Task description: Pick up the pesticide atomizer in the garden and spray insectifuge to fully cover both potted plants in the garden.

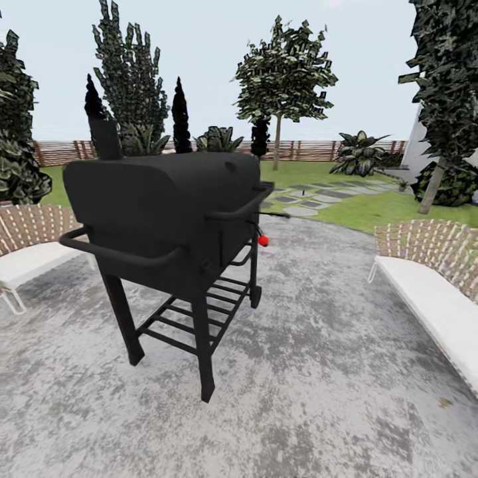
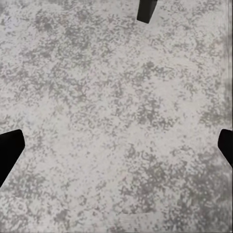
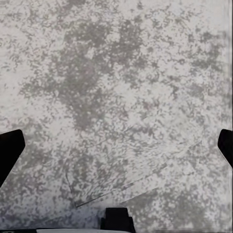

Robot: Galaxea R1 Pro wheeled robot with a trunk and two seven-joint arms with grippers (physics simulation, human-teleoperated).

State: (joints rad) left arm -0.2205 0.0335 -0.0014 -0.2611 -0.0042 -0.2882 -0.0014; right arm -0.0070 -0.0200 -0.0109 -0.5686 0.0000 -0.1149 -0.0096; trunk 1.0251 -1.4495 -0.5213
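Facing you at center-left of the head view is a black barrel grill (image 1: 169, 219) on four legs, standing on mottled grey paving (image 1: 312, 372). A small red knob (image 1: 263, 240) sits on its right side, and a chimney pipe (image 1: 106, 137) rises at approx 11 o'clock. Woven chairs w/ white cushions flank it: one at 9 o'clock (image 1: 30, 249), one at 3 o'clock (image 1: 435, 279). The garden lawn (image 1: 372, 209) w/ stepping slabs (image 1: 318, 196) lies at 1–2 o'clock, backed by the slatted wooden fence (image 1: 305, 151) and trees. A tiny potted plant (image 1: 402, 185) may sit near the far slabs at 2 o'clock, too small to confirm.

Left wrist view: left gripper (image 2: 116, 145) fingers (image 2: 9, 148) are wide apart, nothing between them, over bare paving; a dark grill leg tip (image 2: 146, 10) shows beyond. Right wrist view: right gripper (image 3: 116, 148) fingers (image 3: 9, 148) likewise spread, holding nothing, above the paving.
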